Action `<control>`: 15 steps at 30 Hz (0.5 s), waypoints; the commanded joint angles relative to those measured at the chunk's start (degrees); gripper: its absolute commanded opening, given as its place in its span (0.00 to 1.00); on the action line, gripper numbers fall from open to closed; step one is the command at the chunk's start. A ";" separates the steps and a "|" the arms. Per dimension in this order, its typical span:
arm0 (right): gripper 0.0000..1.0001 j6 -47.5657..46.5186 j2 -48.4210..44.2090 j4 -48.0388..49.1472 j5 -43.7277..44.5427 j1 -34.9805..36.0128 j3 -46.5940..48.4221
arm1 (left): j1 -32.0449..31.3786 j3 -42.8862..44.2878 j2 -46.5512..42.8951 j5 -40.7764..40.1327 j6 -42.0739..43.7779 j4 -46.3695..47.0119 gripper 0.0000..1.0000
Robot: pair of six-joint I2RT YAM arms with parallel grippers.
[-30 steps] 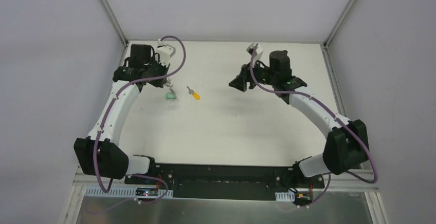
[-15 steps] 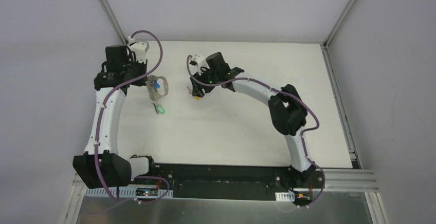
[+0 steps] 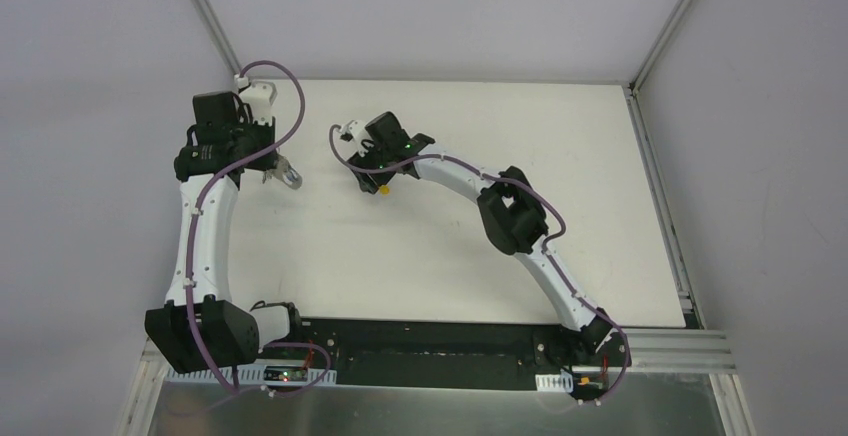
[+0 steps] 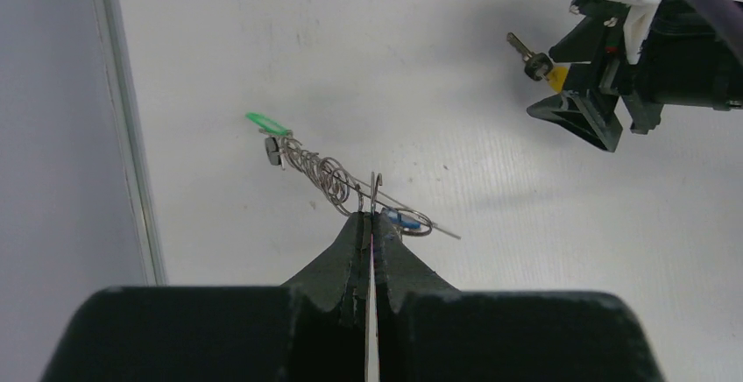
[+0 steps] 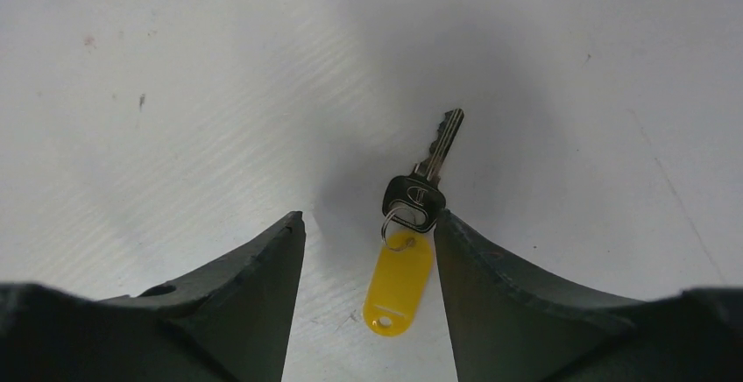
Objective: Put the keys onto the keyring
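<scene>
White matte tabletop (image 3: 450, 246) lies beneath us. At left, our left hand (image 4: 371, 224) clenches the thin silver wire keyring (image 4: 333, 180) with its green tag (image 4: 267, 123). Our right hand (image 5: 368, 220), released, straddles the flat silver black-headed key (image 5: 419, 194) and its glossy yellow plastic tag (image 5: 399, 281). Closing could skid the key across the smooth surface.

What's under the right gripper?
A silver key with a black head and yellow plastic tag lies on the white table between the open right gripper's fingers. Overhead, the gripper covers most.
</scene>
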 commanded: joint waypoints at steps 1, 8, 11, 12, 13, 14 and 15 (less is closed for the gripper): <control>0.58 -2.41 0.95 -1.84 5.21 0.73 3.45 | 0.43 -0.11 -1.61 4.01 -0.21 1.23 0.00; 0.50 -3.64 1.08 -1.44 6.81 1.20 1.73 | 0.44 -0.40 -1.43 6.15 -0.31 1.20 0.00; 0.45 -4.11 1.09 -1.14 7.31 1.47 1.56 | 0.47 -0.46 -1.33 6.60 -0.25 1.11 0.00; 0.43 -4.28 1.11 -1.09 7.57 1.53 1.56 | 0.48 -0.48 -1.24 6.89 -0.24 1.10 0.00; 0.41 -4.54 1.12 -0.96 7.95 1.64 1.56 | 0.48 -0.48 -1.25 7.09 -0.13 1.01 0.00; 0.39 -4.76 1.12 -0.93 8.26 1.69 1.56 | 0.45 -0.48 -1.17 7.39 -0.06 0.92 0.00; 0.36 -5.02 1.12 -0.84 8.52 1.75 1.56 | 0.47 -0.48 -1.07 7.50 -0.01 0.71 0.00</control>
